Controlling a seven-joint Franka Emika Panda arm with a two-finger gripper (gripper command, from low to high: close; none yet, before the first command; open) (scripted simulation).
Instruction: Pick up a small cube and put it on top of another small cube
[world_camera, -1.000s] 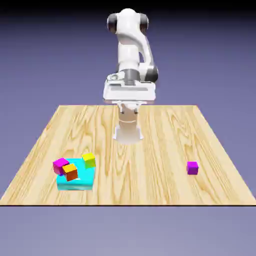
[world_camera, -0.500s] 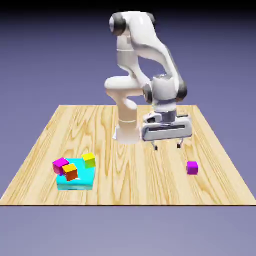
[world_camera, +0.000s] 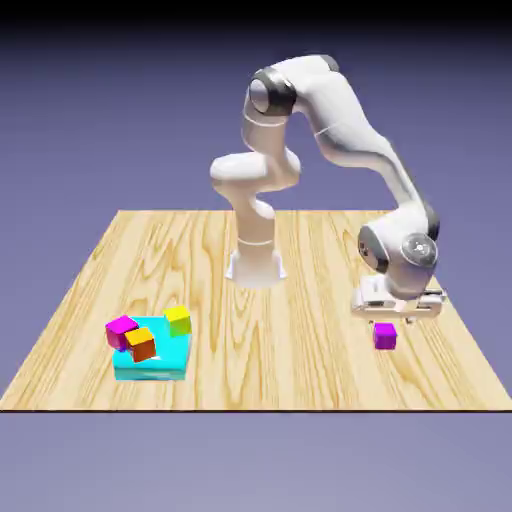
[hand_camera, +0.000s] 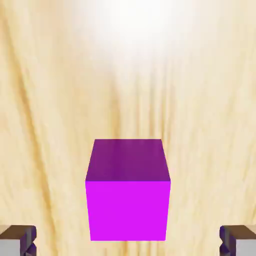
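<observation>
A wooden table (world_camera: 290, 350) is lying before a plain blue-violet backdrop that is darkening toward its top, and the pale grain is running along the boards. In the hand view a white glare is washing over the wood at the top. No box or bowl is showing; a flat cyan block (world_camera: 153, 368) is sitting at the exterior view's left, serving as a low platform. One yellow cube (world_camera: 178, 320) and one orange cube (world_camera: 141, 344) are resting on it, both tilted, and one magenta cube (world_camera: 122, 332) is leaning at its left edge, close by the orange one. One purple cube (world_camera: 385, 336) is sitting alone on the wood at the exterior view's right, well apart from the block. That is making four cubes and one block. One white arm (world_camera: 345, 115) is reaching out to the purple cube, and its claw (hand_camera: 128, 241) is hovering over it, fingers spread wide and holding nothing. In the hand view the purple cube is showing between the two fingertips (hand_camera: 19, 240), touching neither.
</observation>
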